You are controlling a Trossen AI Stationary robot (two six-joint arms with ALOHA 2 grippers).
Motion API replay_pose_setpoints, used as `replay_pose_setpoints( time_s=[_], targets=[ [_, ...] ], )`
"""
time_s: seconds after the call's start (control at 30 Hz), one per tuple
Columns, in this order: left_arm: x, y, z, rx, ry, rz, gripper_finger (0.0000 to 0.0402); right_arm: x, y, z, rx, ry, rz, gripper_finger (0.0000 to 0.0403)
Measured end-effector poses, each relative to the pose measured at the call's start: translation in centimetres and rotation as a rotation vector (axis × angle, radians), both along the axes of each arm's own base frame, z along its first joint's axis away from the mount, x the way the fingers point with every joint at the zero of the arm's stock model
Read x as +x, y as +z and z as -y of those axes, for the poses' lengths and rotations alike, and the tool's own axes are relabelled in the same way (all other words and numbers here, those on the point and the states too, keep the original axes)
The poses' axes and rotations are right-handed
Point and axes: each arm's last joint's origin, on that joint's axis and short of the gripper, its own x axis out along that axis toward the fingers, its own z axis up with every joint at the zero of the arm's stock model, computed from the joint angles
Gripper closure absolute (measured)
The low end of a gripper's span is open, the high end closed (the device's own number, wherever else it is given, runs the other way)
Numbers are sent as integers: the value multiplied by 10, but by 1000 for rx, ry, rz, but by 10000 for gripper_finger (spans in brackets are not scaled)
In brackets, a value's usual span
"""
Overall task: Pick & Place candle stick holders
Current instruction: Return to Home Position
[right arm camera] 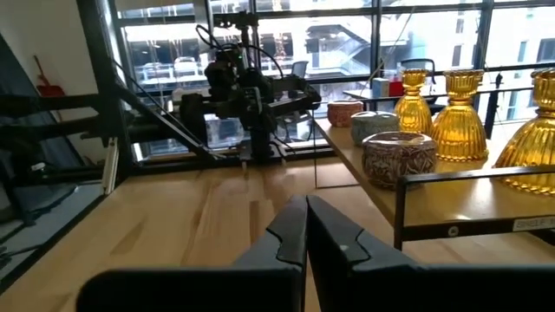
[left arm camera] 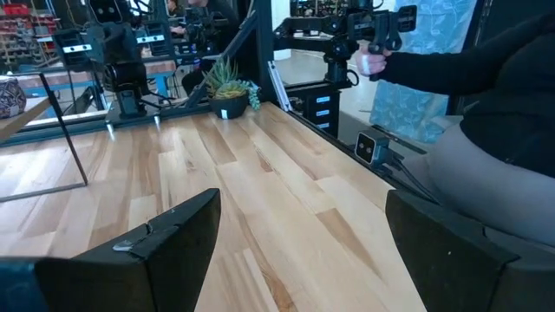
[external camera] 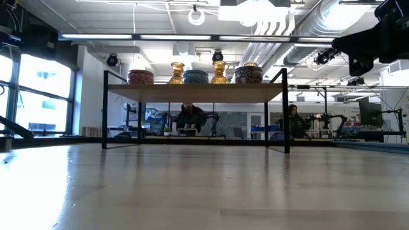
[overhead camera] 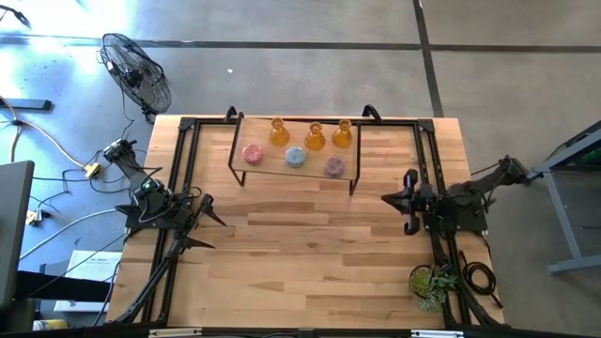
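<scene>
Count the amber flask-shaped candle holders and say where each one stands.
3. All stand in the back row on the shelf: the left amber holder, the middle amber holder, the right amber holder. None appears hidden.

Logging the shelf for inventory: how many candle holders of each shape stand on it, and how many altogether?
Amber flask-shaped holders: 3
Low round holders: 3 (pink, light blue, mauve)
Total: 6, all standing on the shelf.
</scene>
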Motion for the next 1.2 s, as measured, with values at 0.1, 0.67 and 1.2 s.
replay_pose_setpoints(
  time_s=[0.1, 0.67, 1.2],
  targets=[
    [0, 0, 0, -2, 0, 2, 80, 2, 0, 4, -11, -9, -4, 402],
    [3, -6, 8, 15, -173, 120, 80, 6, 0, 16, -13, -13, 0, 403],
    [21, -2, -23, -11, 133, 142, 80, 6, -3, 20, -39, -128, -39, 395]
  ],
)
